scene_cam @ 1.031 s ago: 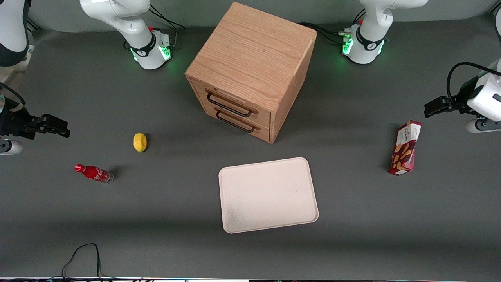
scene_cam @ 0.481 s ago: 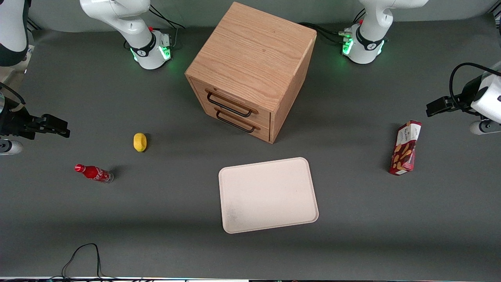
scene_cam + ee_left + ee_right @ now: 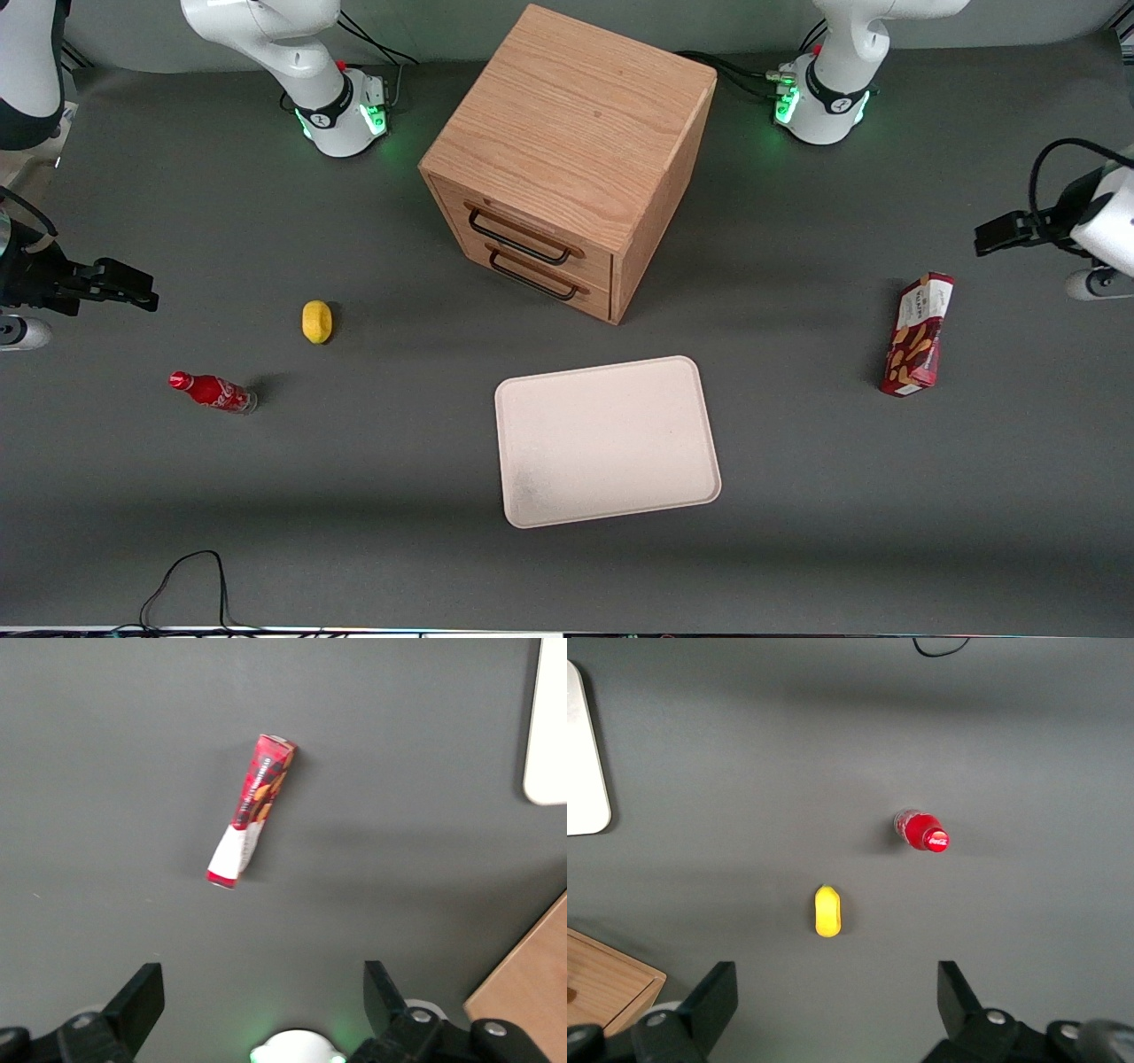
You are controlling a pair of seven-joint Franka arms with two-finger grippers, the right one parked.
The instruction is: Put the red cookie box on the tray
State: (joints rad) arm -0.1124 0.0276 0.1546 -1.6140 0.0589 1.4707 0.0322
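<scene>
The red cookie box (image 3: 917, 335) lies flat on the grey table toward the working arm's end, its white label panel pointing away from the front camera. In the left wrist view the cookie box (image 3: 251, 811) appears well ahead of my gripper (image 3: 261, 997), which hangs open and empty high above the table. Nothing is between its dark fingertips (image 3: 142, 997). The left arm's wrist (image 3: 1094, 221) hovers a little farther from the front camera than the box. The cream tray (image 3: 607, 440) lies empty near the middle of the table, and its corner (image 3: 547, 735) also shows from the wrist.
A wooden two-drawer cabinet (image 3: 567, 159) stands farther from the front camera than the tray. A yellow lemon (image 3: 316, 321) and a small red soda bottle (image 3: 213, 392) lie toward the parked arm's end. A black cable (image 3: 190, 580) loops at the table's near edge.
The left arm's wrist has drifted slightly outward toward its own end of the table. The box, the tray and everything else have stayed put.
</scene>
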